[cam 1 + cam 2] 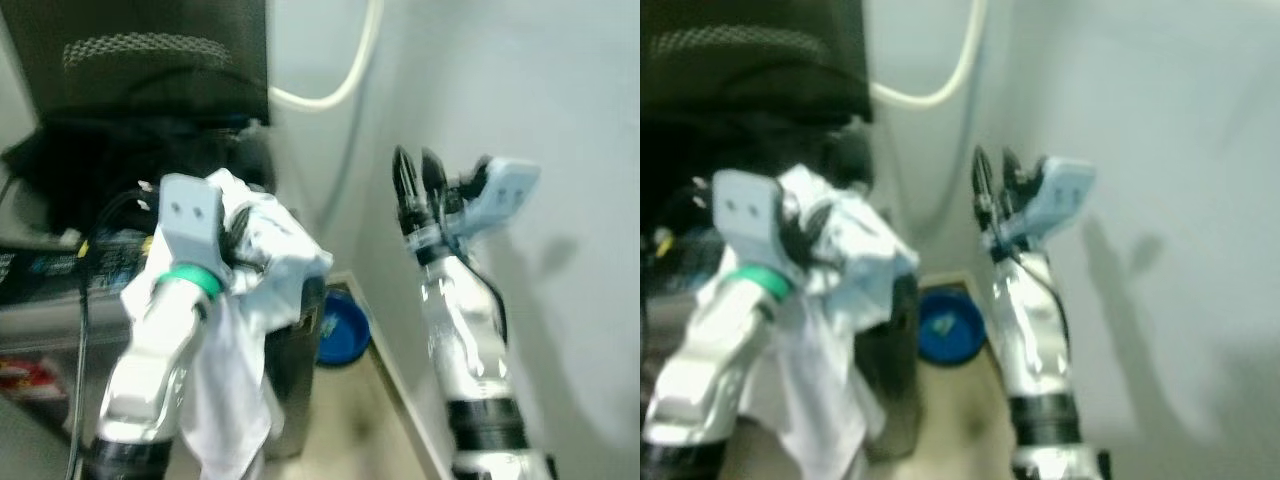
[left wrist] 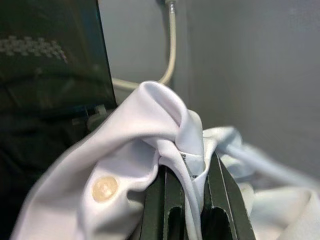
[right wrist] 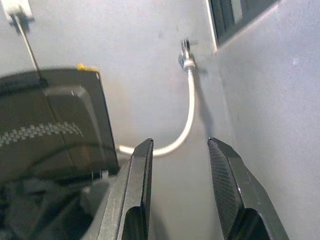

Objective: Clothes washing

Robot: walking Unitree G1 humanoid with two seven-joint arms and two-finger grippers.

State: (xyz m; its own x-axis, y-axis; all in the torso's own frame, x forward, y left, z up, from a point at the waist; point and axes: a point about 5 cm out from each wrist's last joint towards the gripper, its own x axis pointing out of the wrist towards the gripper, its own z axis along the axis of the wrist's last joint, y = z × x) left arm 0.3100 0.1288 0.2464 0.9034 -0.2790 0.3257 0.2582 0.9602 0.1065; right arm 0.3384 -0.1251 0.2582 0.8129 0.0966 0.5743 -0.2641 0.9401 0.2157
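A white garment (image 1: 250,330) hangs from my left gripper (image 1: 240,245), which is shut on a fold of it; the cloth (image 2: 150,145) bunches over the black fingers (image 2: 220,200) in the left wrist view. The left arm is raised in front of a top-loading washing machine (image 1: 60,270) whose dark lid (image 1: 150,60) stands open. My right gripper (image 1: 418,180) is raised near the right wall, open and holding nothing; its fingers (image 3: 137,195) point toward the machine lid (image 3: 50,125) and the hose.
A white hose (image 1: 350,70) loops along the back wall to a tap (image 3: 185,60). A blue basin (image 1: 343,328) lies on the floor between the machine and the right wall (image 1: 560,200). The gap there is narrow.
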